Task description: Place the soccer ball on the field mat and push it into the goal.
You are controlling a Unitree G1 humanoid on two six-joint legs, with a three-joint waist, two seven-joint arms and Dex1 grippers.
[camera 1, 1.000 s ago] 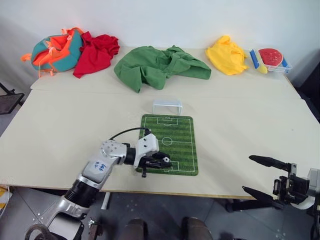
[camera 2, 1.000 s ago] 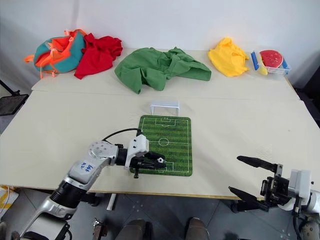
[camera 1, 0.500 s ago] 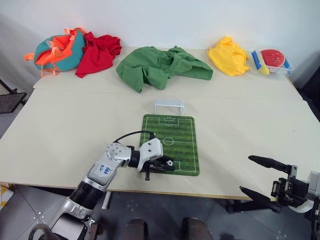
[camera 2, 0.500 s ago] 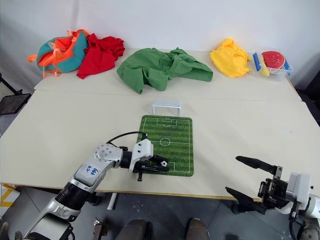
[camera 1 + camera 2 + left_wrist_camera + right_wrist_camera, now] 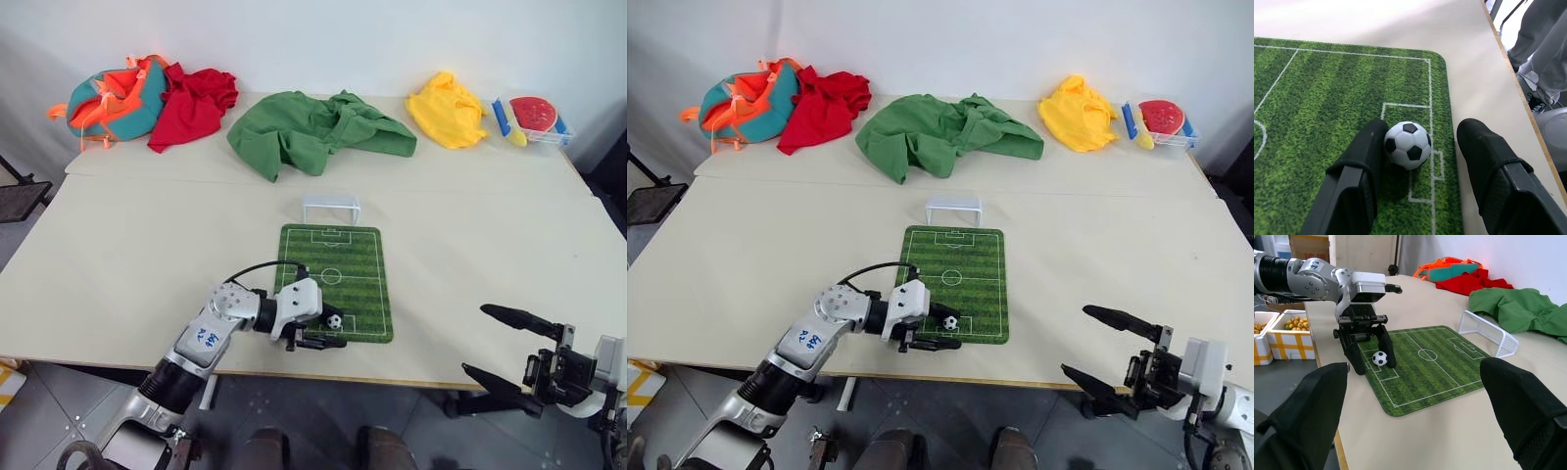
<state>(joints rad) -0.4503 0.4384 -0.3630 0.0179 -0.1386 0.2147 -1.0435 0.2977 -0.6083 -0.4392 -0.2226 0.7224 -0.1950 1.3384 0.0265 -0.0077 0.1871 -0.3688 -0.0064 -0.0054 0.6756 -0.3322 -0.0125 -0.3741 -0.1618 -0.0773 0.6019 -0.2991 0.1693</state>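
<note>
The soccer ball (image 5: 1408, 144) rests on the field mat (image 5: 338, 274) in the marked box at its near end. My left gripper (image 5: 1425, 136) is open around it, low over the mat. One finger (image 5: 1369, 152) touches the ball and the other stands apart from it. The white goal (image 5: 330, 208) stands on the table just past the mat's far end. My right gripper (image 5: 477, 341) hangs open in front of the table's near edge on the right, holding nothing. The right wrist view looks across the mat at the ball (image 5: 1379, 358) and the goal (image 5: 1488, 332).
Along the table's far side lie a teal and orange bag (image 5: 108, 98), a red cloth (image 5: 191, 98), a green cloth (image 5: 313, 127), a yellow cloth (image 5: 446, 108) and a clear tray (image 5: 534, 116). The mat's near end lies close to the table's front edge (image 5: 323, 377).
My left gripper was shut on the ball; its fingers have spread and the ball now sits on the mat between them. The right arm has hardly moved.
</note>
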